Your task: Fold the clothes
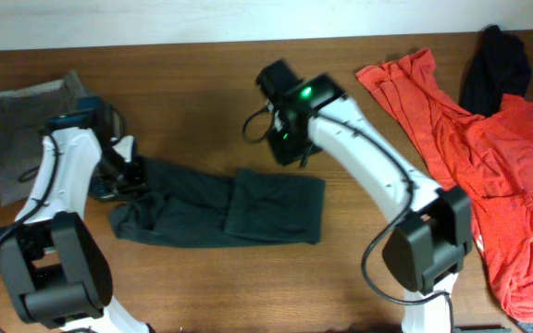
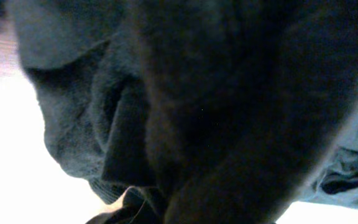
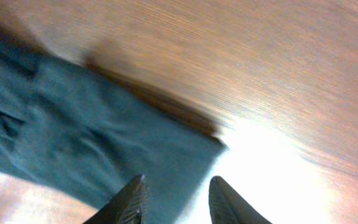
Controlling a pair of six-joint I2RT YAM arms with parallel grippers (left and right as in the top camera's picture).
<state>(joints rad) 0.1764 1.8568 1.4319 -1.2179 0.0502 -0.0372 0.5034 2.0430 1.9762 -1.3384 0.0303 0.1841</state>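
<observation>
A black T-shirt (image 1: 239, 211) lies in the middle of the table as a long strip, its right part doubled over. My left gripper (image 1: 126, 176) is at the strip's left end and is shut on it. Dark cloth (image 2: 229, 93) fills the left wrist view and hides the fingers. My right gripper (image 1: 287, 150) hovers well above the strip's right end. It stands open and empty (image 3: 179, 184) over the cloth's corner (image 3: 104, 137). A coral-red T-shirt (image 1: 489, 157) sprawls at the right. A small black piece (image 1: 494, 69) lies at the top right.
A folded grey pile (image 1: 21, 116) sits at the far left, with something blue (image 1: 70, 118) beside it. The brown wooden table (image 1: 192, 83) has its far edge along the top of the overhead view. Both arm bases stand at the near edge.
</observation>
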